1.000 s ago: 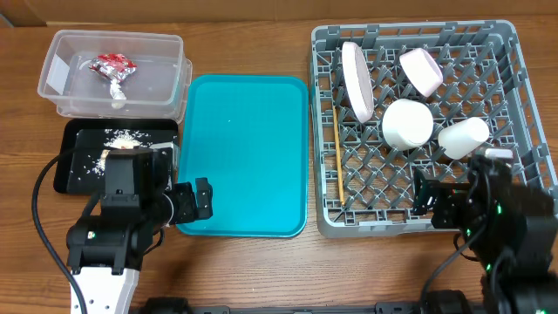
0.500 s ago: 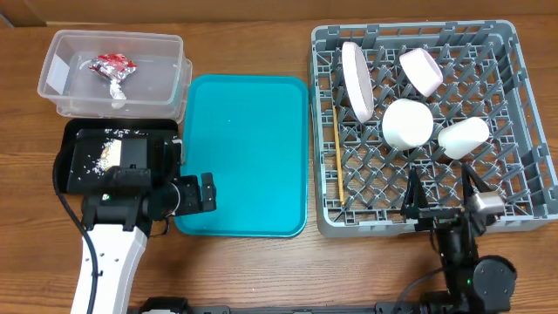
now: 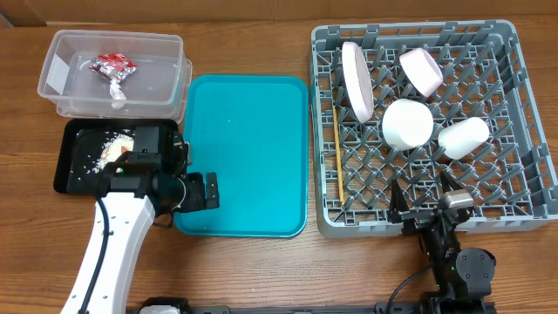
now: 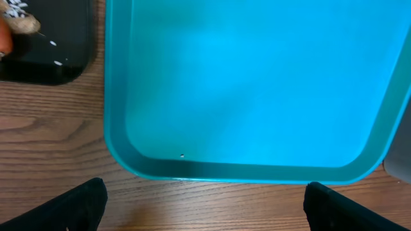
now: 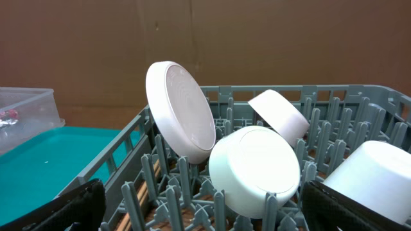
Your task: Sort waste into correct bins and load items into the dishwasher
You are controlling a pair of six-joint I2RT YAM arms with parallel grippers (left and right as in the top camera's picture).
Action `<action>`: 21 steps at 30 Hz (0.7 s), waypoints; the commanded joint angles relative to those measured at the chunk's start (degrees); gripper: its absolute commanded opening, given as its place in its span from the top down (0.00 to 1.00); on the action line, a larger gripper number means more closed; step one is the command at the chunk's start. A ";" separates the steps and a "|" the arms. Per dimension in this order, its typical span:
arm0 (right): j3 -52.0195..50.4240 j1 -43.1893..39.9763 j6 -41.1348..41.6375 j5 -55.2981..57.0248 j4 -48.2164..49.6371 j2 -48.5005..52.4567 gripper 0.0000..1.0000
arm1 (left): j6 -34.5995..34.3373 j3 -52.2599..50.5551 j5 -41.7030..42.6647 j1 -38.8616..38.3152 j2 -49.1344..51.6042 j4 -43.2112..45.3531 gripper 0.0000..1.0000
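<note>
The grey dishwasher rack (image 3: 523,131) holds a white plate (image 3: 356,80) on edge, two white bowls (image 3: 421,70) (image 3: 407,123), a white cup (image 3: 463,137) and wooden chopsticks (image 3: 336,157). The clear tub (image 3: 61,83) contains the red-and-silver wrapper (image 3: 112,64) and a white tissue (image 3: 116,90). White crumbs and a peanut shell (image 3: 113,148) lie in the black tray (image 3: 74,170). My left gripper (image 3: 199,190) is open and empty at the teal tray's front left edge. My right gripper (image 3: 427,202) is open and empty, low at the rack's front rim, facing the plate (image 5: 183,109) and nearer bowl (image 5: 255,170).
The teal tray (image 3: 244,157) lies between the bins and the rack and has only a speck in it (image 4: 182,156). In the left wrist view the black tray's corner (image 4: 45,58) shows a peanut shell (image 4: 22,22). Bare wooden table runs along the front.
The left arm has turned its gripper and lowered it at the teal tray's edge. The right arm has dropped low and shifted left along the rack's front. Both grippers stayed open.
</note>
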 commanded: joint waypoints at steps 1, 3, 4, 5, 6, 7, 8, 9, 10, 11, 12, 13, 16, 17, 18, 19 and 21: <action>-0.59 -0.07 0.55 -0.48 0.35 -0.52 0.00 | -1.01 -0.17 0.39 0.22 1.60 0.02 0.00; -0.59 -0.04 0.55 -0.48 0.35 -0.52 0.00 | -1.01 -0.17 0.42 0.22 2.38 0.04 0.00; -0.59 -0.07 0.55 -0.48 0.35 -0.52 0.00 | -1.01 -0.17 0.42 0.22 2.51 0.02 0.00; -0.59 -0.04 0.55 -0.48 0.35 -0.52 0.00 | -1.01 -0.17 0.42 0.22 2.84 0.02 0.00; -0.59 -0.04 0.52 -0.48 0.35 -0.52 0.00 | -1.01 -0.17 0.42 0.22 2.97 0.02 0.00; -0.59 -0.04 0.52 -0.48 0.35 -0.52 0.00 | -1.01 -0.17 0.42 0.22 3.04 0.02 0.00; -0.59 -0.07 0.55 -0.48 0.35 -0.52 0.00 | -1.01 -0.17 0.42 0.22 3.13 0.02 0.00; -0.59 -0.04 0.52 -0.48 0.35 -0.52 0.00 | -1.01 -0.17 0.42 0.22 3.13 0.02 0.00; -0.59 -0.04 0.52 -0.48 0.35 -0.52 0.00 | -1.01 -0.17 0.42 0.22 3.13 0.04 0.00; -0.59 -0.04 0.52 -0.48 0.35 -0.52 0.00 | -1.01 -0.17 0.42 0.22 3.13 0.02 0.00; -0.59 -0.04 0.55 -0.48 0.35 -0.52 0.00 | -1.01 -0.17 0.42 0.22 3.13 0.02 0.00; -0.59 -0.04 0.55 -0.48 0.35 -0.52 0.00 | -1.01 -0.17 0.42 0.22 3.13 0.02 0.00; -0.59 -0.04 0.55 -0.46 0.35 -0.52 0.00 | -1.01 -0.17 0.42 0.22 3.13 0.04 0.00; -0.59 -0.07 0.52 -0.48 0.35 -0.52 0.00 | -1.01 -0.17 0.42 0.22 3.13 0.04 0.00; -0.59 -0.04 0.52 -0.48 0.35 -0.52 0.00 | -1.01 -0.17 0.42 0.22 3.13 0.04 0.00; -0.59 -0.04 0.52 -0.48 0.35 -0.52 0.00 | -1.01 -0.17 0.39 0.22 3.13 0.02 0.00; -0.59 -0.04 0.55 -0.46 0.35 -0.52 0.00 | -1.01 -0.17 0.42 0.22 3.10 0.02 0.00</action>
